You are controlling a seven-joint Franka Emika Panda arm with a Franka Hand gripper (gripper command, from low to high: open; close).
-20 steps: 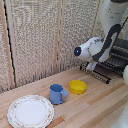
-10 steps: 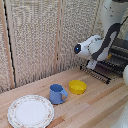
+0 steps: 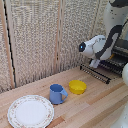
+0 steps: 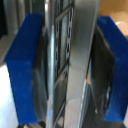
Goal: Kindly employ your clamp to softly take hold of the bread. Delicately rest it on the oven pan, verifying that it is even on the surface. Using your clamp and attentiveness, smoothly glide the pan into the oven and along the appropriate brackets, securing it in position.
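In the exterior view the clamp (image 3: 94, 65), a white block on the arm, sits at the front edge of the oven pan (image 3: 98, 74). The pan is a dark wire rack sticking out of the oven (image 3: 118, 56) at the exterior view's right. In the wrist view the two blue-tipped fingers (image 4: 24, 65) stand on either side of the pan's grey metal rim (image 4: 80, 55), close against it, with the clamp (image 4: 70, 65) shut on it. A small orange sliver (image 4: 89, 80), perhaps the bread, shows behind the rim. The bread is hidden in the exterior view.
On the wooden table stand a yellow bowl (image 3: 77, 86), a blue mug (image 3: 57, 93) and a white patterned plate (image 3: 30, 111). A woven screen (image 3: 45, 40) stands behind the table. The arm's white links fill the upper right.
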